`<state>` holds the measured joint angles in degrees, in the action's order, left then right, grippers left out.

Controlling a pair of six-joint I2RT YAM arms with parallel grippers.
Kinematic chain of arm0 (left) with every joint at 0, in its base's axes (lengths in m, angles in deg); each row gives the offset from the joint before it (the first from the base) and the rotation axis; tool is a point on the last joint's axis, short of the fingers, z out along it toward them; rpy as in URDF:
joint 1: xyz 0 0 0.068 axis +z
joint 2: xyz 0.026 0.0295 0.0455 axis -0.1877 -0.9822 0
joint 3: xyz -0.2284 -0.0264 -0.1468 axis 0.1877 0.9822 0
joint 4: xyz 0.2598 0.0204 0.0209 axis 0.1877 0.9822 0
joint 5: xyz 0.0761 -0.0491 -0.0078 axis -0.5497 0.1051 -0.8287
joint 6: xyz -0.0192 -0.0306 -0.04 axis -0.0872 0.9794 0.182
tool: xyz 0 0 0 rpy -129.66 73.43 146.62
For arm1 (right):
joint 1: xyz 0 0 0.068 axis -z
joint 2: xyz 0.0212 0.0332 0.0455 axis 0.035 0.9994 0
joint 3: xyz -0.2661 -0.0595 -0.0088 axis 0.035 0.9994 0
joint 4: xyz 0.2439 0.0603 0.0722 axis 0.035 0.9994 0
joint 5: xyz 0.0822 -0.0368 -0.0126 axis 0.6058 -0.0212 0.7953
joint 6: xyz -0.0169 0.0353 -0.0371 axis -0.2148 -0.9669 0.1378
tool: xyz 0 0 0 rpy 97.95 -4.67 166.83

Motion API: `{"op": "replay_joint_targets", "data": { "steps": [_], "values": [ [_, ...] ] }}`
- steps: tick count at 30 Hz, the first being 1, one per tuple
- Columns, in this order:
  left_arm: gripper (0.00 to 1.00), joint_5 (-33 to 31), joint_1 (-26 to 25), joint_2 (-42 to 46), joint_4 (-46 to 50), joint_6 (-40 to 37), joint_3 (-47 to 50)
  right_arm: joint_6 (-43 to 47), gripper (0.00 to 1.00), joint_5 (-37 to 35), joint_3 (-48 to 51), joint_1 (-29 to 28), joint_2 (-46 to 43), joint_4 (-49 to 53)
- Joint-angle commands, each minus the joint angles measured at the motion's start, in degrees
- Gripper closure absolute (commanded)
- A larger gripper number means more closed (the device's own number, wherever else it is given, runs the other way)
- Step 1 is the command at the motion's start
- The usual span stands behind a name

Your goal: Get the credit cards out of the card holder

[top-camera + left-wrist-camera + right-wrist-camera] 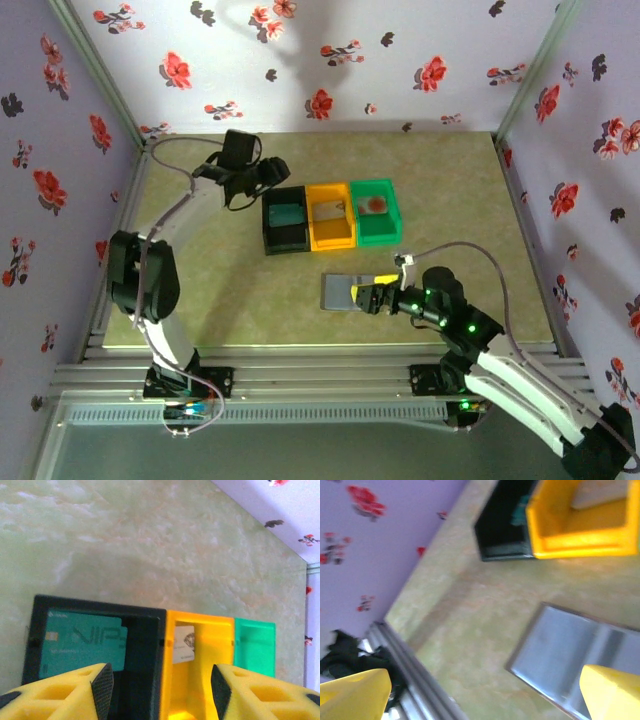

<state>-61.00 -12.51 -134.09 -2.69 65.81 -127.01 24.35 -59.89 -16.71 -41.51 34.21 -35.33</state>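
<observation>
Nearest the bases, right jaws spread wide and empty over the flat grey-silver two-panel card holder point(338, 292), open on the pale green marbled surface point(220, 290); dropping could shove it. Beyond, three plastic bins: black bin point(285, 242), orange bin point(332, 240), green bin point(380, 237). Three credit cards, one per bin: teal card point(82, 645), grey card point(331, 207), pale red-blotted card point(374, 204). Farthest, left jaws spread, empty, above black bin; might snag its rim.

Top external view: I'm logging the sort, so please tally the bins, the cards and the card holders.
Black bin, orange bin, green bin: 3
Teal card, grey card, red-blotted card, one per bin: 3
Card holder: 1
Total: 7
</observation>
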Motion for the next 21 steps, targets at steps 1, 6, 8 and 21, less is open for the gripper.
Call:
{"op": "replay_joint_targets", "data": {
  "steps": [1,6,8,21],
  "values": [
    [0.41,-2.11,-6.30,4.69,3.68,-0.04,3.01,-1.83,0.05,-8.61,-2.75,0.53,4.09,6.28],
    [0.40,-2.80,-14.11,7.84,2.06,4.35,11.05,-5.59,0.16,-8.92,-3.68,1.00,12.02,5.43],
    [0.40,-2.75,-15.94,8.32,2.39,6.09,13.46,-7.21,0.20,-8.59,-3.51,1.10,14.54,4.22],
    [0.33,-3.76,-25.51,7.25,4.57,11.55,23.36,-11.48,0.31,-9.50,-1.36,1.55,21.94,-1.79]
  ]
}}
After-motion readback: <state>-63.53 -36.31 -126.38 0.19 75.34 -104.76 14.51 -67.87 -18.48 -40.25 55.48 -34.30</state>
